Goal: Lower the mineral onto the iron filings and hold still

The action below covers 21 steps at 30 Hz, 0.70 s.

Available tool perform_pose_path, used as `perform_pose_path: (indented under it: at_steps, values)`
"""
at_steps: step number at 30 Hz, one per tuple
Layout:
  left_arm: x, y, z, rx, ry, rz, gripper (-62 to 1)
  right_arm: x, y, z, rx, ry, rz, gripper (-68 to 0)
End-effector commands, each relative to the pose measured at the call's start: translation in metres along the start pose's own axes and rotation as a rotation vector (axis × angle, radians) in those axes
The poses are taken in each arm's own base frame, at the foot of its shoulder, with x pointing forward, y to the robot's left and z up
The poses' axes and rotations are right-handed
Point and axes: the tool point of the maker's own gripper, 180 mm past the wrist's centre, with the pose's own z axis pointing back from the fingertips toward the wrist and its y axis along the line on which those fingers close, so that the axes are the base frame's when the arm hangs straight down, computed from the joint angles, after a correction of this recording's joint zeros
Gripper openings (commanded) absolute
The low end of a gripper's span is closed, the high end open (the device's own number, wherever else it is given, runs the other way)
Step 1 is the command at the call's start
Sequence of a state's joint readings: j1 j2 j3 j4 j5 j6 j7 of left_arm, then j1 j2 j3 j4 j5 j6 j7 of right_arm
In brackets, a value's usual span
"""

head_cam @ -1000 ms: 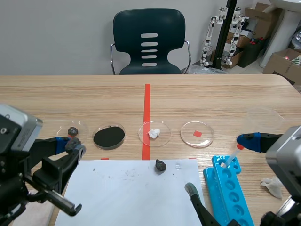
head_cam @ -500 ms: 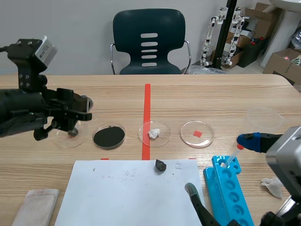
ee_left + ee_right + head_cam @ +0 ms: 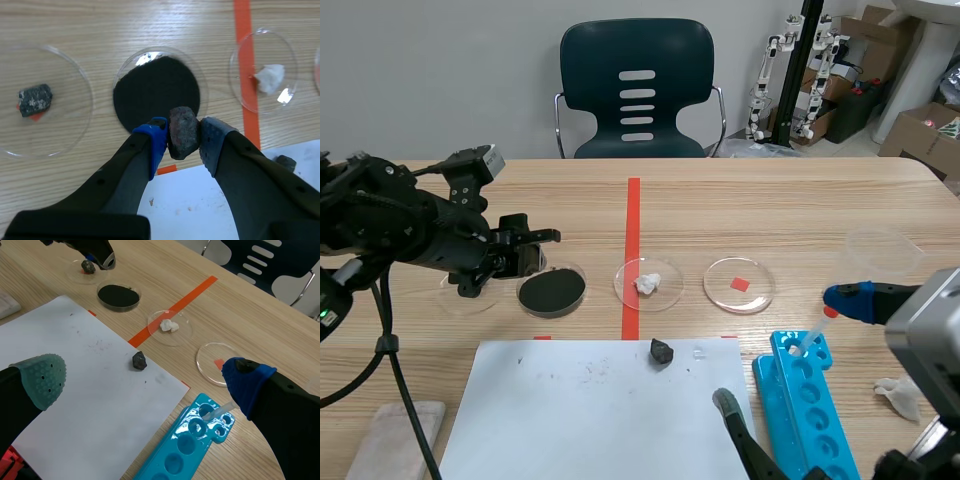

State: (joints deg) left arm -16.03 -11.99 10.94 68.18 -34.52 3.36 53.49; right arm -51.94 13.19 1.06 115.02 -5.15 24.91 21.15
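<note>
Right gripper (image 3: 145, 379) is spread wide with nothing in it, parked over the blue tray, out of this step. Left gripper (image 3: 182, 135) is clamped on the rough dark reddish-brown mineral lump (image 3: 183, 129), pinched at the very tips, blue pad one side, grey the other. My call: keep the squeeze constant, nudge forward, descend straight and slow, stop at first contact, freeze. Past my tips the mineral hangs over the near edge of the black iron filings (image 3: 152, 90), not centre. Stay off the rim of the clear round dish (image 3: 194, 62).
</note>
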Motion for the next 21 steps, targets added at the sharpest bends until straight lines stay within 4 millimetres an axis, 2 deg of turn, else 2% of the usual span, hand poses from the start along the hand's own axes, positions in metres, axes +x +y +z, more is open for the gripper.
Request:
perform_pose_path:
  at_steps: [1,10,21]
  values:
    - [0.017,-0.009,0.002,-0.017,-0.025,-0.004,-50.5,0.008,-0.003,-0.001,0.000,-0.033,0.009,0.4]
    - [0.009,-0.015,-0.027,0.002,0.093,0.036,-50.5,0.008,-0.003,-0.001,0.000,-0.033,0.009,0.4]
    - [0.005,-0.003,-0.047,0.104,0.146,0.043,-50.5,0.008,-0.003,-0.001,0.000,-0.033,0.009,0.4]
